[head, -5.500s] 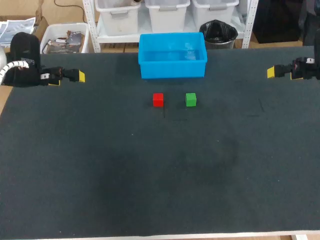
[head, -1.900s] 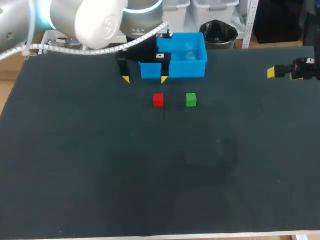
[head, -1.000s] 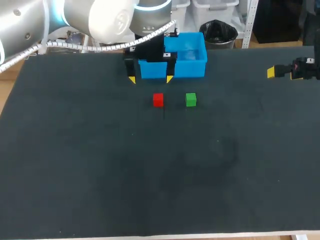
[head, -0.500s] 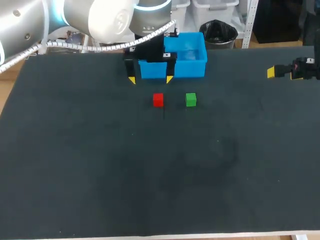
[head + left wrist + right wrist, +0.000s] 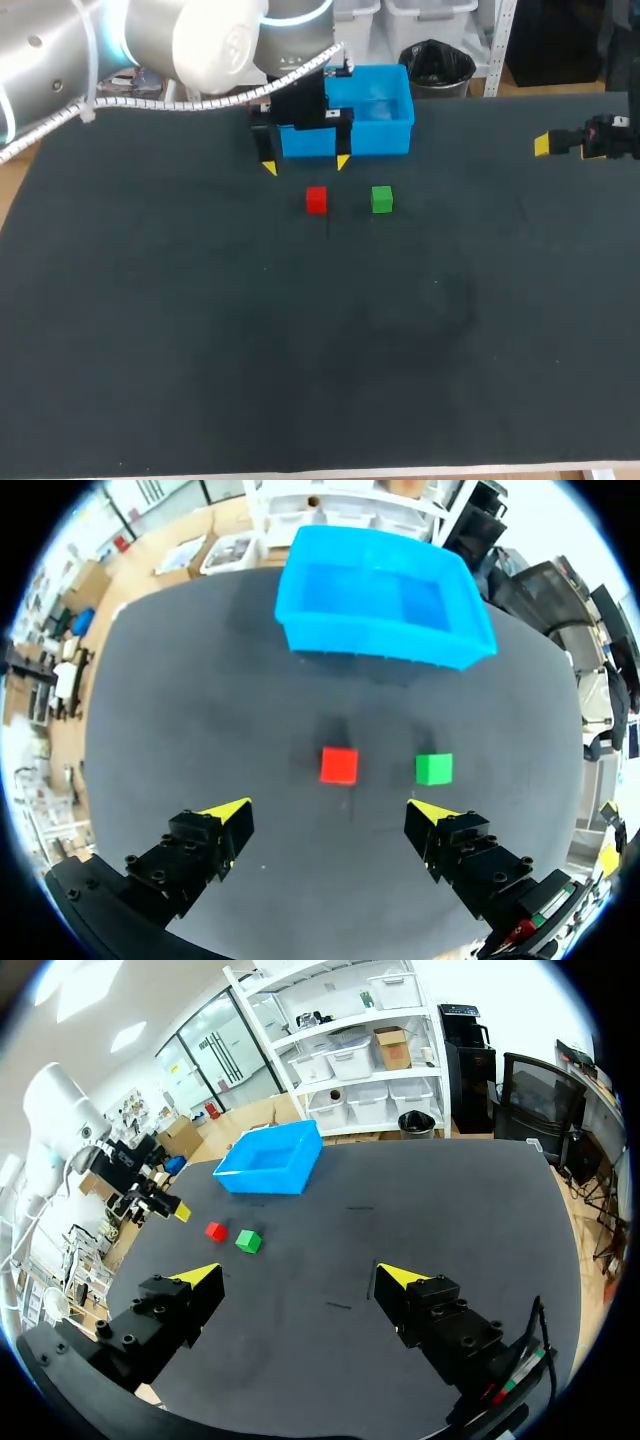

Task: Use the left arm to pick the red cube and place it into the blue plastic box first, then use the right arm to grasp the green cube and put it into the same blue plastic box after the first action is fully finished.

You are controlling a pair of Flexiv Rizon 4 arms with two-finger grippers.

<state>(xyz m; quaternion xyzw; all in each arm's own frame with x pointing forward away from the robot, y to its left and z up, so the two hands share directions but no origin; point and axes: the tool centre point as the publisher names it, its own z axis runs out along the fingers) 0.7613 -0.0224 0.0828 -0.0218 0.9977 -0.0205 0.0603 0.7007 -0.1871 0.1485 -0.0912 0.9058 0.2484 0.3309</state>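
Observation:
The red cube lies on the dark mat just left of the green cube, both in front of the blue plastic box. My left gripper hangs open above the mat between the box and the red cube, tips pointing down. From the left wrist, the red cube lies ahead of the open left gripper, between its fingers' lines, with the green cube beside it and the box beyond. My right gripper rests open at the table's right edge; its view shows the cubes far off.
The black table mat stretches wide on all sides of the cubes. The blue box's inside looks empty in the left wrist view. My left arm's white body reaches in over the back left of the table.
My left gripper has shifted slightly right and toward the red cube since a second ago. The cubes, box and right arm have stayed put.

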